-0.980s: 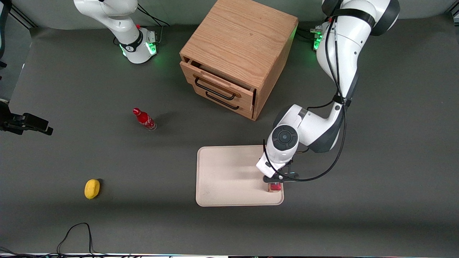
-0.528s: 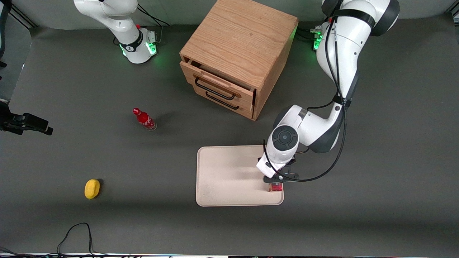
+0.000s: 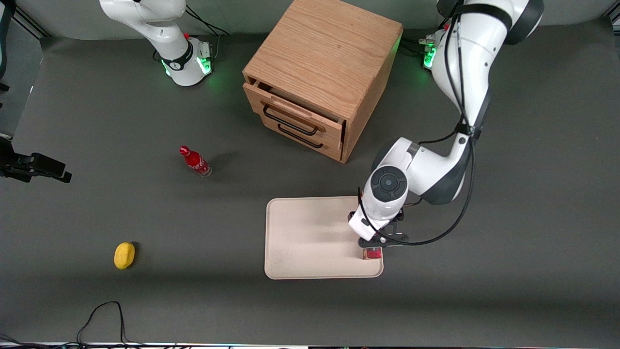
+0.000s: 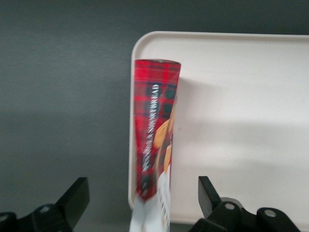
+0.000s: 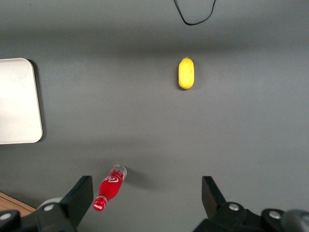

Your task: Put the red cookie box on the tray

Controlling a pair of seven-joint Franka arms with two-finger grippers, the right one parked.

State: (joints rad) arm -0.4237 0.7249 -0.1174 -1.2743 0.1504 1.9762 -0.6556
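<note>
The gripper [image 4: 140, 203] is positioned above the working-arm end of the tray [image 3: 310, 242]. Its two fingers [image 4: 72, 198] are spread wide, one on each side of the red cookie box [image 4: 155, 145] with a clear gap to the box on both sides; nothing is clamped.

The red cookie box lies flat in the tray along the short rim at the working arm's end, its long side just inside that rim. In the front view only its near end [image 3: 372, 253] shows below the gripper [image 3: 374, 245], at about 4 o'clock from the tray's centre. The plaid side, a line of white print and cookie pictures are visible.

Nearest the front camera, a black cable [image 3: 104, 315] loops on the table [image 3: 533, 252]. At 9 o'clock from the tray, toward the parked arm's end, lies a yellow lemon-shaped object [image 3: 124, 255]. Farther from the camera, at 10 o'clock, stands a small red bottle [image 3: 194, 161]. At 12 o'clock sits a wooden drawer cabinet [image 3: 322, 72], its top drawer [image 3: 290, 114] slightly open.
</note>
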